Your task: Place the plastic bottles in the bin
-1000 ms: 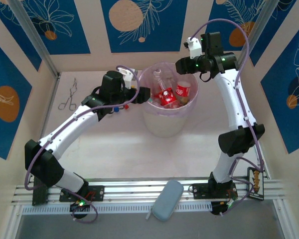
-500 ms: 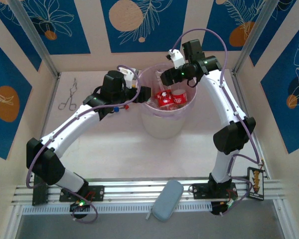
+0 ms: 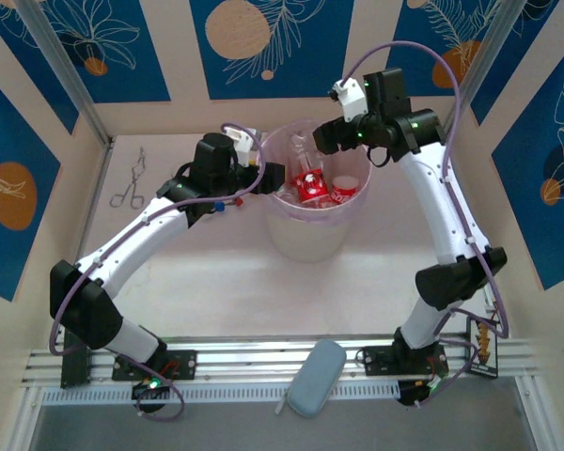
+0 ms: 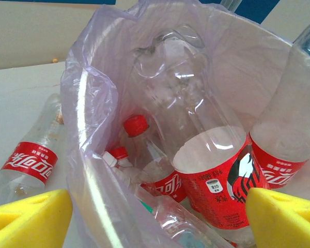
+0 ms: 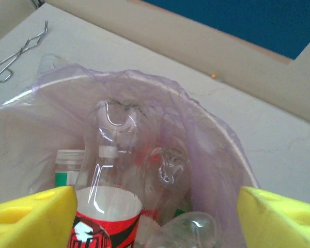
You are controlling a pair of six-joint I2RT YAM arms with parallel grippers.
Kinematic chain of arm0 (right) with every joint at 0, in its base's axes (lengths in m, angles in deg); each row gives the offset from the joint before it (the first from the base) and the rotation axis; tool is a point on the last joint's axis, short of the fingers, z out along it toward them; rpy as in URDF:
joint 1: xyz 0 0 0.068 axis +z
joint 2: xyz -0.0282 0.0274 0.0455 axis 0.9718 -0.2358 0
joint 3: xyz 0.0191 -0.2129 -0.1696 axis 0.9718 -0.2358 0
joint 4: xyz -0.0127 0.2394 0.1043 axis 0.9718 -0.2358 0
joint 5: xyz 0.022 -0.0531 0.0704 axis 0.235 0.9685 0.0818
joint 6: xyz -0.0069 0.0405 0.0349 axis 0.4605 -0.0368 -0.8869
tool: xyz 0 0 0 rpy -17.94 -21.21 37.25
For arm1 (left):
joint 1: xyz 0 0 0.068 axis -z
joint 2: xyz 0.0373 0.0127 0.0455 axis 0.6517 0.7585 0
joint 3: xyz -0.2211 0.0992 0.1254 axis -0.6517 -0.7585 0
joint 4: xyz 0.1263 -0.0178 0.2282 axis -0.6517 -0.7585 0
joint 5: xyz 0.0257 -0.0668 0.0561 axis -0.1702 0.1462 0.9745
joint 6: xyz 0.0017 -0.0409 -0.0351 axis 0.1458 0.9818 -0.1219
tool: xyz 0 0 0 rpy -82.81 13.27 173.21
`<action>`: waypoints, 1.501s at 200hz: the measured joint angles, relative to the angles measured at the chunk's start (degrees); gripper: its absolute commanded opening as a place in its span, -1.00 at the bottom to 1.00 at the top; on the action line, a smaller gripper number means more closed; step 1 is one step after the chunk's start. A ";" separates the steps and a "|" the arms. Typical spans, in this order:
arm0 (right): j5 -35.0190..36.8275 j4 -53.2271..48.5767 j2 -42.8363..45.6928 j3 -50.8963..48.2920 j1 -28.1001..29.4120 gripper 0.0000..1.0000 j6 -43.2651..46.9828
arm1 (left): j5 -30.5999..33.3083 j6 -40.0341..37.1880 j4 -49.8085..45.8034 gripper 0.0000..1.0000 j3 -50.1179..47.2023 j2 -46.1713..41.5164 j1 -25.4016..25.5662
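The bin (image 3: 305, 235) stands mid-table, lined with a thin bag, and holds several plastic bottles (image 3: 312, 185), most of them clear with red labels. My left gripper (image 3: 271, 178) is open at the bin's left rim (image 4: 85, 119), one yellow finger (image 4: 28, 217) outside it and the other over the inside. A large red-labelled bottle (image 4: 212, 165) lies just ahead of it. One more bottle (image 4: 28, 155) lies on the table against the bin's left side. My right gripper (image 3: 324, 139) hangs open and empty above the far rim, looking down on the bottles (image 5: 108, 206).
Metal forceps (image 3: 129, 183) lie at the far left of the table. A grey-blue pouch (image 3: 315, 379) rests on the rail at the near edge. Walls close the table on three sides.
The right gripper opened and a red-labelled bottle it carried now lies in the bin. The right arm swung left over the bin, then back up and right. The left arm stayed put.
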 measured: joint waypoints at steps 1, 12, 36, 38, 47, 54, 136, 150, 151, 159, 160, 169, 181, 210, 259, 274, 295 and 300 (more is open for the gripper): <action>0.02 0.04 0.22 -0.15 0.00 0.43 0.15 | 0.00 0.00 0.00 0.74 0.00 0.00 0.00; 0.26 0.33 1.55 -1.42 -0.02 0.29 -0.46 | 0.00 0.00 0.00 0.73 0.00 0.00 0.02; 0.20 1.27 2.32 -4.09 -0.50 0.07 -0.79 | 0.00 0.02 0.00 0.74 0.00 0.00 0.04; 0.13 1.33 2.29 -4.33 -0.57 0.05 -1.18 | 0.00 0.02 0.00 0.74 0.00 0.00 0.04; -0.02 1.53 1.95 -5.25 -0.87 0.02 -1.31 | 0.00 0.02 0.00 0.73 0.00 0.00 0.04; -0.07 1.79 1.62 -5.90 -1.09 0.02 -1.53 | 0.00 0.02 0.00 0.74 0.00 0.00 0.04; -5.92 10.32 -1.88 -9.25 -2.36 0.02 -2.45 | -0.17 0.07 0.02 0.74 0.00 0.02 0.04; -7.15 11.58 -2.60 -9.25 -2.32 0.02 -2.54 | -0.26 0.28 0.04 0.74 0.00 0.02 0.04; -7.23 11.74 -2.67 -9.25 -2.32 0.02 -2.54 | -0.31 0.31 0.04 0.74 0.00 0.02 0.04; -7.85 12.52 -3.15 -9.22 -2.32 0.02 -2.67 | -0.35 0.48 0.07 0.73 0.00 0.02 0.04; -7.98 12.63 -3.26 -9.22 -2.32 0.02 -2.67 | -0.35 0.48 0.07 0.74 0.00 0.02 0.04; -8.50 13.49 -3.85 -9.20 -2.32 0.02 -2.69 | -0.39 0.68 0.11 0.74 0.00 0.04 0.04; -9.27 14.67 -4.74 -9.18 -2.32 0.02 -2.78 | -0.44 0.94 0.37 0.74 0.00 0.13 0.11; -10.71 16.72 -5.99 -9.20 -2.16 0.06 -2.84 | -0.76 1.20 0.52 0.74 0.00 0.48 0.37; -11.23 14.78 -5.99 -7.34 -1.97 0.27 -2.86 | -0.79 1.33 0.70 0.74 0.00 0.57 0.42; -11.17 12.98 -5.99 -5.81 -1.57 0.31 -2.89 | -0.76 1.31 0.70 0.74 0.00 0.57 0.42; -10.64 10.80 -5.88 -4.24 -0.98 0.34 -2.89 | -0.74 1.31 0.68 0.74 0.00 0.55 0.42; -10.36 10.45 -5.79 -4.13 -0.87 0.35 -2.89 | -0.74 1.31 0.68 0.74 0.00 0.55 0.42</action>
